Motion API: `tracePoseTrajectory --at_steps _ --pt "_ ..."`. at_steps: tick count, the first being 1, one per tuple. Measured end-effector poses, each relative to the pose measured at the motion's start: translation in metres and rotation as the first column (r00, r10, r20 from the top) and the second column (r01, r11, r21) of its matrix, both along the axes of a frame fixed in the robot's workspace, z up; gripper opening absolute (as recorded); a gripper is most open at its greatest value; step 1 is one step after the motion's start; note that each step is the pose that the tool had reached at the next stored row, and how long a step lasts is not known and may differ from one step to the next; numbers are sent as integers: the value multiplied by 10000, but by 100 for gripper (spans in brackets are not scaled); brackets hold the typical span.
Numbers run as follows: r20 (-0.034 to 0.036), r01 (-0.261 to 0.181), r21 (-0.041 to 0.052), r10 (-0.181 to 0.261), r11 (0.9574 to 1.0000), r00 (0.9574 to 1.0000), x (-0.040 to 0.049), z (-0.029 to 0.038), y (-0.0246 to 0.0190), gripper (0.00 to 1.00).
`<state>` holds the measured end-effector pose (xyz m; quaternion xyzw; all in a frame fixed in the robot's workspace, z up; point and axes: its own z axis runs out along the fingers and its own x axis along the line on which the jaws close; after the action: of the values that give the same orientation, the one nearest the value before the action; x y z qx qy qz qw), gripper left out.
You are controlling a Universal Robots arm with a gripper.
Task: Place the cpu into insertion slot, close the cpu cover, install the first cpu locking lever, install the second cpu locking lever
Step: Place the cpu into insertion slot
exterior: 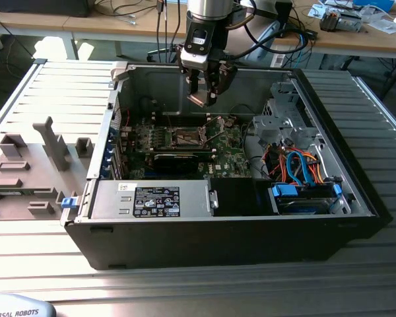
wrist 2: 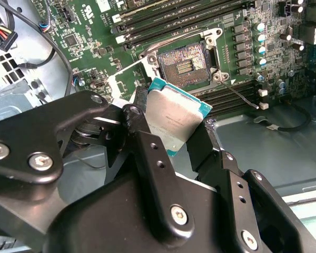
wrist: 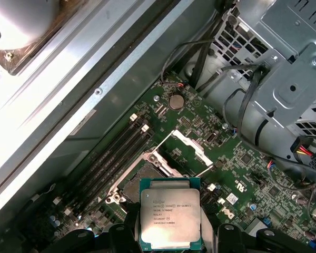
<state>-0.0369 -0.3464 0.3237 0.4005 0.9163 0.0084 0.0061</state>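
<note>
My gripper (exterior: 203, 96) hangs inside the open computer case (exterior: 356, 198), above the motherboard (exterior: 232, 158). It is shut on the cpu (wrist 2: 176, 118), a square silver-topped chip with a green rim, held by its edges between the black fingers (wrist 2: 147, 142). In the first wrist view the cpu (wrist: 170, 219) hovers just short of the insertion slot (wrist: 143, 176) and partly hides it. In the second wrist view the slot (wrist 2: 183, 64) lies open, its contact field exposed. The cpu cover (wrist: 187, 145), a silvery frame, stands raised beside the slot.
A labelled power supply box (exterior: 155, 198) fills the case's near side. A metal drive cage (exterior: 287, 119) and blue and orange cables (exterior: 297, 165) sit toward the exterior view's right. Memory slots (wrist: 110, 153) run beside the socket. Grey fixtures (exterior: 49, 142) stand outside the case.
</note>
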Motion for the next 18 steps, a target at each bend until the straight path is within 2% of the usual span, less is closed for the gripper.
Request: tracePoseTrajectory --at_steps 18 --pt "0 142 -4 -142 9999 9999 0 -1 0 54"
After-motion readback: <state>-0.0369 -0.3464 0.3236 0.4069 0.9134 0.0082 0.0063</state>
